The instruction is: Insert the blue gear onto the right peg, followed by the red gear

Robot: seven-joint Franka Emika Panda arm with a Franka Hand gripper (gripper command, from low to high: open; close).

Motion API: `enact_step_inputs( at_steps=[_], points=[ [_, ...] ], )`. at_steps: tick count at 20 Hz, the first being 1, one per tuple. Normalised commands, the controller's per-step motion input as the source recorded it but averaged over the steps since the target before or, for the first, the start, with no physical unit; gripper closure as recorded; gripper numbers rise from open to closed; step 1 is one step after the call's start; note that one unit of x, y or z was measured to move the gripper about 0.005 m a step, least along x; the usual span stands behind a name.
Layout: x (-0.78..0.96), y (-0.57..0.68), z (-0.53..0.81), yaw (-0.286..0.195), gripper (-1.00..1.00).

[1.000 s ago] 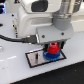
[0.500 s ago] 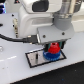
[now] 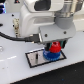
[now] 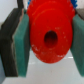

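Observation:
In the exterior view the blue gear (image 3: 50, 55) lies flat on the grey plate (image 3: 34, 58) with the black border, toward that view's right. The red gear (image 3: 55, 48) is just above it, held between the fingers of my gripper (image 3: 54, 46). The wrist view shows the red gear (image 4: 50, 35) large, its centre hole facing the camera, with the teal pads (image 4: 21, 42) pressed on either side. The right peg is hidden under the gears. A thin dark peg (image 3: 36, 56) stands on the plate toward the exterior view's left.
The white arm body (image 3: 42, 20) fills the upper part of the exterior view. A black cable (image 3: 15, 37) runs in from that view's left. White table surface (image 3: 20, 75) surrounds the plate.

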Motion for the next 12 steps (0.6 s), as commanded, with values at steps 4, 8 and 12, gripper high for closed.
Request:
enact_step_inputs(
  at_steps=[4, 8, 12],
  points=[
    [0.01, 0.0, 0.02, 0.0, 1.0],
    [0.0, -0.01, 0.15, 0.0, 1.0],
    [0.01, -0.01, 0.08, 0.0, 1.0]
  ],
)
